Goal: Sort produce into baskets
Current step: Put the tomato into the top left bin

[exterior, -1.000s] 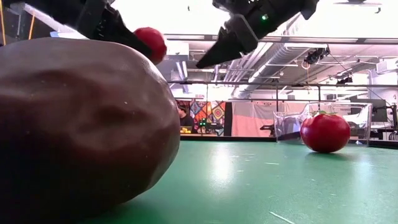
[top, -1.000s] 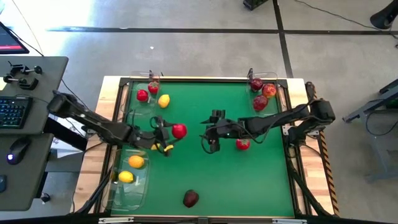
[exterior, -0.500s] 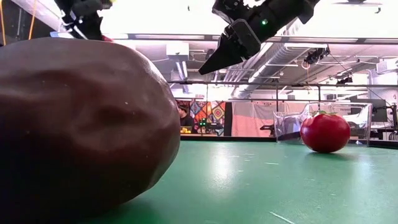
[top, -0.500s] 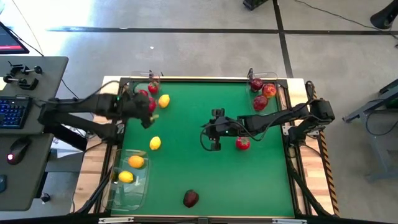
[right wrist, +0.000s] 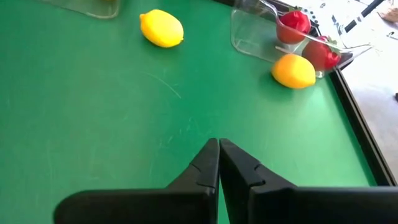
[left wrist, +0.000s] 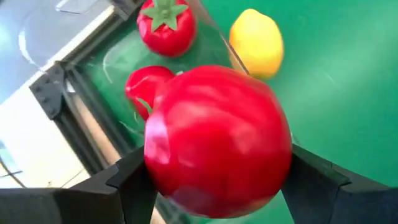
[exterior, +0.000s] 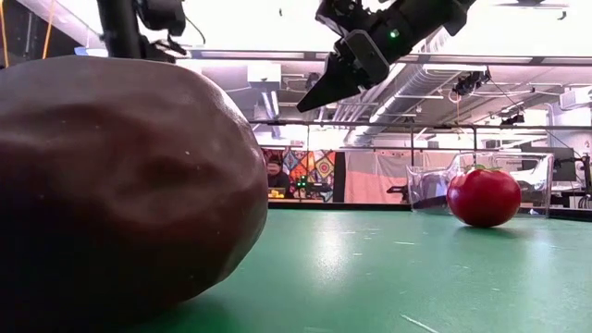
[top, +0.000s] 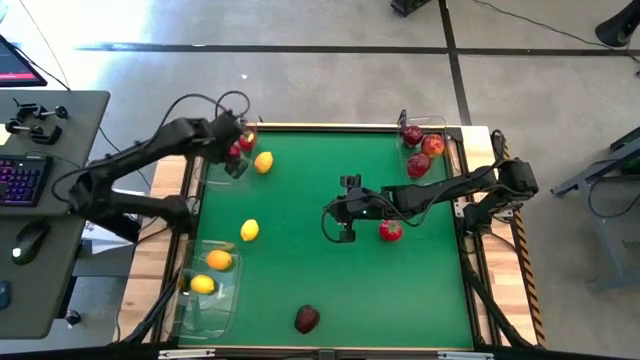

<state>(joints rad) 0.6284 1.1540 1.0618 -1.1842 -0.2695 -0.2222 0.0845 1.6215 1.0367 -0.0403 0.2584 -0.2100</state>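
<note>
My left gripper [top: 232, 152] hangs over the far-left basket [top: 246, 123], shut on a bright red fruit [left wrist: 217, 140]. Two red fruits [left wrist: 166, 28] lie in that basket, and a lemon [top: 263, 162] rests on the green mat just outside it. My right gripper [top: 340, 230] hovers shut and empty over the middle of the mat, seen in its wrist view [right wrist: 219, 148]. A red fruit [top: 390, 231] sits on the mat close to its right. Another lemon [top: 249, 230] lies on the mat at the left. My left gripper pinches the red fruit by two opposite sides [left wrist: 155, 168] between its two fingers [left wrist: 130, 183]. It comes at the fruit from above. The fruit is lifted clear and hangs over the basket's wall [left wrist: 205, 28].
The far-right basket [top: 436, 122] holds dark red apples [top: 420, 160]. The near-left basket [top: 205, 305] holds two yellow-orange fruits [top: 218, 260]. A dark brown avocado [top: 307, 319] lies by the near edge and fills the low view's left [exterior: 120, 185]. Green mat lies bare at the centre and near right.
My left gripper has carried the red fruit from the middle-left of the mat up and toward the far-left corner, ending over the far-left basket. My right gripper has stayed in place and shut its fingers on nothing.
</note>
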